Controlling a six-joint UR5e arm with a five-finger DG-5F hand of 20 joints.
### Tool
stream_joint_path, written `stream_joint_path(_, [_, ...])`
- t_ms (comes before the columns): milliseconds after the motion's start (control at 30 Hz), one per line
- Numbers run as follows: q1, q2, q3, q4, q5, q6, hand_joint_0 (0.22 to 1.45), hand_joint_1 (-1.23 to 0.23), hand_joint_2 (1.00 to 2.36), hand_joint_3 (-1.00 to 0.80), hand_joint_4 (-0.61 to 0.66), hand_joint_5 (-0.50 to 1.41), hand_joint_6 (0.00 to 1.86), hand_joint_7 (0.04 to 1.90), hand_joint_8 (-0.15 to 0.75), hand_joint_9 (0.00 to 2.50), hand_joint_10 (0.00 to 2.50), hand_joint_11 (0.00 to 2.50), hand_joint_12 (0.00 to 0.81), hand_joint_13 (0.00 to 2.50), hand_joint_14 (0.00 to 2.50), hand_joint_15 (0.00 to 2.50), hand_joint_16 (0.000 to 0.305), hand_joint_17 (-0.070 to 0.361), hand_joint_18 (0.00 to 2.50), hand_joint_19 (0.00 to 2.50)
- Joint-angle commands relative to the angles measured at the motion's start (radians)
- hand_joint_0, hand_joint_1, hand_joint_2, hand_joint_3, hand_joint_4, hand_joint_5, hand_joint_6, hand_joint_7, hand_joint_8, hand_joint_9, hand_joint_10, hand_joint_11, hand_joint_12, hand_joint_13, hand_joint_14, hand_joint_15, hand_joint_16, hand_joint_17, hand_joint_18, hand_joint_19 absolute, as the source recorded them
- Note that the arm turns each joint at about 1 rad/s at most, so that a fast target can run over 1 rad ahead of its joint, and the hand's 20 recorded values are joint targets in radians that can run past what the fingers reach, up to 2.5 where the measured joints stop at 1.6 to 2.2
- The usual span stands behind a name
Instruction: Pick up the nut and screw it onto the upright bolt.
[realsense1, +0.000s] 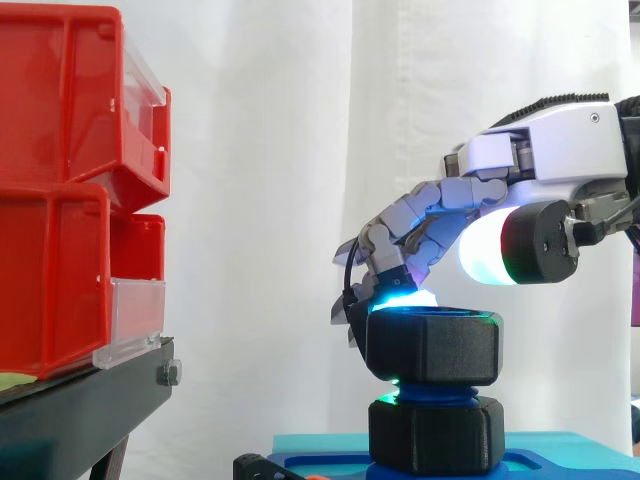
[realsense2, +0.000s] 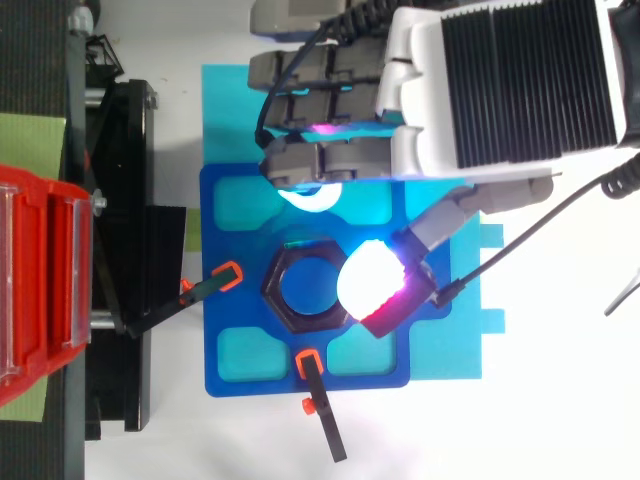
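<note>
One black hexagonal nut (realsense1: 435, 348) sits on the upper end of the upright blue bolt (realsense1: 435, 396). In the side view, a short band of blue thread shows between the nut's underside and a second black hexagonal piece (realsense1: 435, 435) lower on the same bolt. The nut appears level. In the top view, the nut (realsense2: 290, 310) shows as a hexagonal ring with the blue of the bolt visible inside its bore. The hand (realsense1: 545, 150) enters from the right edge of the side view, arches downward and reaches behind the nut at the left part of its top rim, where cyan glow spills across the rim. In the top view, the hand (realsense2: 440, 110) enters from the upper right corner and overlaps the nut's right edge. The hand does not grasp the nut; whether it bears on it at all cannot be determined. The bolt stands at the centre of a dark blue fixture plate (realsense2: 225, 350) with cyan pockets (realsense2: 245, 352) at its corners. The plate lies on a cyan sheet (realsense2: 225, 110). Two black clamps with orange tips, one (realsense2: 205, 288) from the left and one (realsense2: 322, 410) from below, bear on the plate's edges. Well to the left, stacked red bins (realsense1: 70, 200) with clear fronts rest on a black stand (realsense1: 80, 410), before a white curtain (realsense1: 260, 150).
</note>
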Motion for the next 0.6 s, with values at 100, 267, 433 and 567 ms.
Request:
stream_joint_path(100, [-0.018, 0.000, 0.006, 0.005, -0.016, -0.003, 0.54, -0.20, 1.00, -0.50, 0.20, -0.05, 0.50, 1.30, 0.269, 0.81, 0.00, 0.00, 0.222, 0.64, 0.00, 0.00, 0.014, 0.032, 0.23, 0.00])
stream_joint_path(267, [-0.012, 0.000, 0.014, 0.016, -0.013, -0.003, 0.53, -0.19, 1.00, -0.50, 0.29, -0.09, 0.50, 0.97, 0.254, 0.77, 0.00, 0.00, 0.234, 0.62, 0.00, 0.00, 0.016, 0.036, 0.20, 0.00])
stream_joint_path(433, [0.003, 0.000, 0.014, 0.047, -0.008, 0.006, 0.52, -0.16, 1.00, -0.50, 0.24, -0.11, 0.50, 0.79, 0.242, 0.70, 0.00, 0.00, 0.247, 0.58, 0.00, 0.00, 0.020, 0.044, 0.17, 0.00])
stream_joint_path(567, [0.029, 0.000, 0.014, 0.059, 0.018, 0.025, 0.52, -0.14, 1.00, -0.50, 0.23, -0.12, 0.50, 0.74, 0.235, 0.67, 0.00, 0.00, 0.255, 0.55, 0.00, 0.00, 0.022, 0.050, 0.14, 0.00])
